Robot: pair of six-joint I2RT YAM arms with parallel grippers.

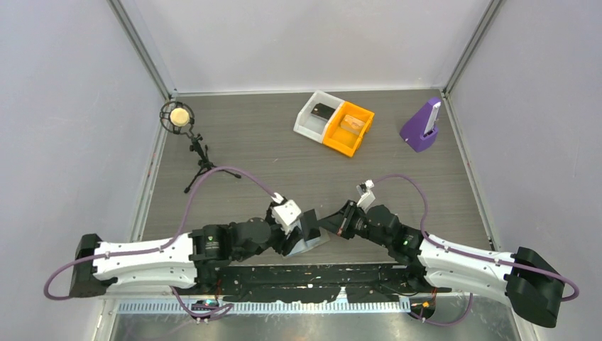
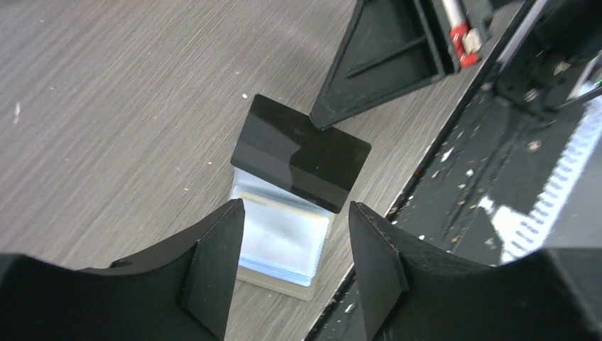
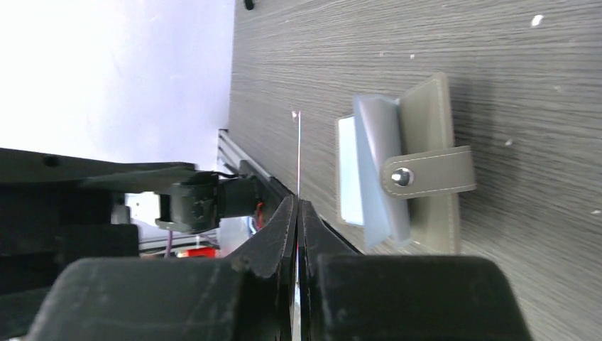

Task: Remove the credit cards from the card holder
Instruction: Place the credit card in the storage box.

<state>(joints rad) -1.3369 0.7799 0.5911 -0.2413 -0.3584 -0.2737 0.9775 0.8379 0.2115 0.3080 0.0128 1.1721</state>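
Observation:
The card holder (image 2: 282, 245) lies open on the table near its front edge, a light blue inner panel facing up. In the right wrist view the card holder (image 3: 419, 170) shows its grey-brown cover and snap tab. My left gripper (image 2: 295, 206) hangs open well above it, holding nothing. A black credit card (image 2: 302, 153) is out of the holder, in the air above it, and my right gripper (image 3: 299, 202) is shut on its corner. From the right wrist the card (image 3: 299, 153) appears edge-on as a thin line. Both grippers (image 1: 304, 229) (image 1: 334, 220) meet at the table's front middle.
A white bin (image 1: 314, 115) and an orange bin (image 1: 349, 128) stand together at the back. A purple stand (image 1: 422, 126) is at the back right, a microphone on a tripod (image 1: 177, 117) at the back left. The black base rail (image 2: 454, 177) runs beside the holder.

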